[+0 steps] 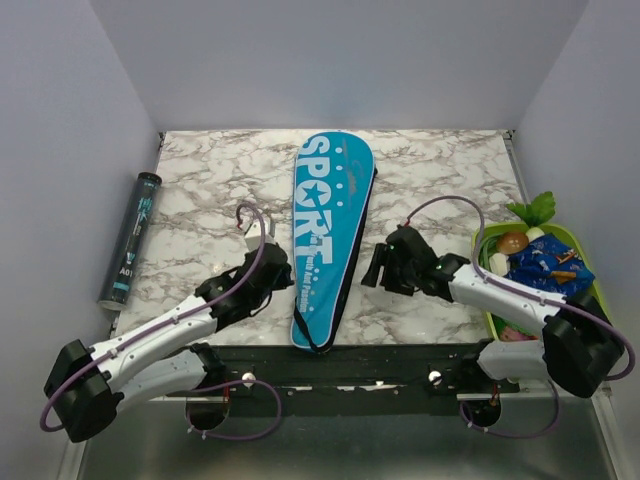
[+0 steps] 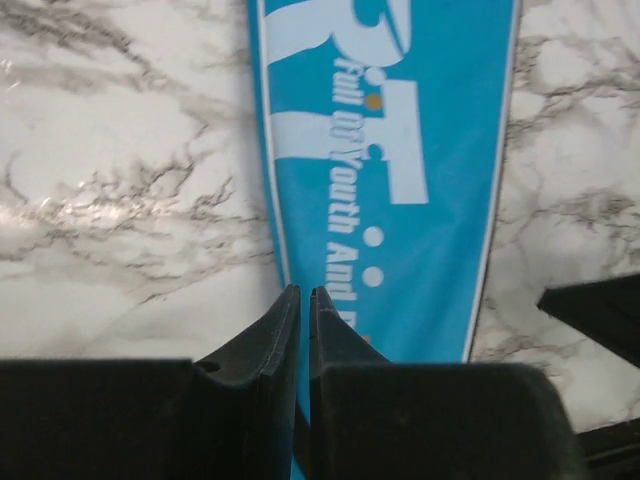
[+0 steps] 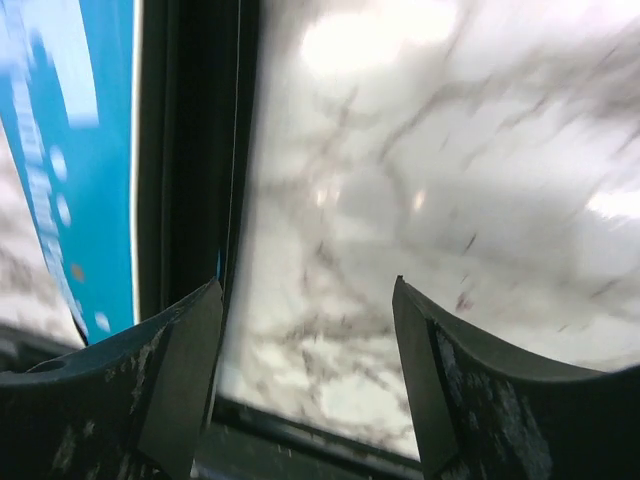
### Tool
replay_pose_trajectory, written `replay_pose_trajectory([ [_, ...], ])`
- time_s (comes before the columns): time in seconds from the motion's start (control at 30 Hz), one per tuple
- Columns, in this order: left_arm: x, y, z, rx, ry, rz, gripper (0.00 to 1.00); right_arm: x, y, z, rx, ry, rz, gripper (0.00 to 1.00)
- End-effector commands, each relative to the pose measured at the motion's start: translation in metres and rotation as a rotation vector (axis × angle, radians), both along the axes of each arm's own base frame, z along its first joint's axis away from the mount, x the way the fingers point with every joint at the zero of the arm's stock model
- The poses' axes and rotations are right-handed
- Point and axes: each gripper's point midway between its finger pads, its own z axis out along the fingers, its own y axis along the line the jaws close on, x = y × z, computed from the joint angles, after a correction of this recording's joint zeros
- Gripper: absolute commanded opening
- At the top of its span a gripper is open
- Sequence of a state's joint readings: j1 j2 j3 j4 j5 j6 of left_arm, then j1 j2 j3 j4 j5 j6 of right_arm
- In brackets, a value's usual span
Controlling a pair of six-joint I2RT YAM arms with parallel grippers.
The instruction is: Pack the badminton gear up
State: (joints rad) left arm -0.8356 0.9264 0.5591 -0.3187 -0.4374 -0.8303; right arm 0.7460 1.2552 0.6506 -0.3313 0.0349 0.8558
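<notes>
The cyan bag (image 1: 330, 230) lettered "SPORT" lies lengthwise in the middle of the marble table, its wide end at the far side and its narrow end at the near edge. My left gripper (image 1: 285, 277) hovers at the bag's left border; in the left wrist view its jaws (image 2: 305, 292) stand only a thin slit apart above the bag (image 2: 400, 150), and nothing shows between the tips. My right gripper (image 1: 376, 268) stands just right of the bag. Its jaws (image 3: 307, 285) are wide open over bare marble, with the bag's black edge (image 3: 190, 150) to their left.
A dark tube (image 1: 130, 240) lies along the table's left edge. A green tray (image 1: 560, 232) of toy vegetables sits at the right edge, partly under the right arm. A black rail (image 1: 340, 358) runs along the near edge.
</notes>
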Motion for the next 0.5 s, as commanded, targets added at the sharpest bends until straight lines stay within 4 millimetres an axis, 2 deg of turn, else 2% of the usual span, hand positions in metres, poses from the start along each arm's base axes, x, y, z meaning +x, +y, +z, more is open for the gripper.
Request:
replay_pose_trajectory([
  [0.0, 0.005, -0.044, 0.032, -0.065, -0.033, -0.165, 0.14, 0.058, -0.028, 0.023, -0.078, -0.087, -0.141, 0.77],
  [0.03, 0.007, -0.054, 0.038, -0.086, -0.048, -0.187, 0.14, 0.070, -0.036, 0.025, -0.059, -0.080, -0.169, 0.77],
  [0.1, 0.010, -0.070, 0.036, -0.080, -0.034, -0.232, 0.14, 0.093, -0.038, 0.032, -0.027, -0.105, -0.188, 0.77],
  [0.13, 0.012, -0.078, 0.038, -0.091, -0.038, -0.245, 0.14, 0.110, -0.042, 0.042, 0.022, -0.114, -0.205, 0.77],
  [0.17, 0.015, -0.084, 0.031, -0.082, -0.023, -0.254, 0.14, 0.124, -0.041, 0.049, 0.047, -0.150, -0.217, 0.77],
  [0.2, 0.016, -0.089, 0.028, -0.084, -0.021, -0.265, 0.14, 0.132, -0.039, 0.045, 0.058, -0.143, -0.196, 0.77],
  [0.23, 0.018, -0.099, 0.029, -0.114, -0.027, -0.283, 0.14, 0.150, -0.039, 0.058, 0.095, -0.170, -0.199, 0.77],
  [0.27, 0.019, -0.104, 0.016, -0.104, -0.007, -0.295, 0.14, 0.159, -0.039, 0.057, 0.106, -0.166, -0.201, 0.77],
  [0.3, 0.020, -0.108, 0.014, -0.114, -0.003, -0.301, 0.14, 0.168, -0.038, 0.047, 0.109, -0.135, -0.204, 0.77],
  [0.33, 0.023, -0.117, 0.009, -0.129, -0.001, -0.317, 0.13, 0.176, -0.039, 0.045, 0.132, -0.115, -0.204, 0.77],
  [0.37, 0.023, -0.121, 0.005, -0.138, 0.006, -0.325, 0.13, 0.190, -0.035, 0.054, 0.155, -0.133, -0.209, 0.77],
  [0.4, 0.023, -0.124, 0.001, -0.144, 0.015, -0.334, 0.13, 0.197, -0.033, 0.054, 0.163, -0.137, -0.211, 0.77],
  [0.43, 0.024, -0.129, 0.001, -0.158, 0.009, -0.338, 0.11, 0.203, -0.031, 0.042, 0.159, -0.113, -0.211, 0.77],
  [0.47, 0.024, -0.131, -0.007, -0.151, 0.027, -0.343, 0.11, 0.210, -0.028, 0.043, 0.166, -0.118, -0.206, 0.77],
])
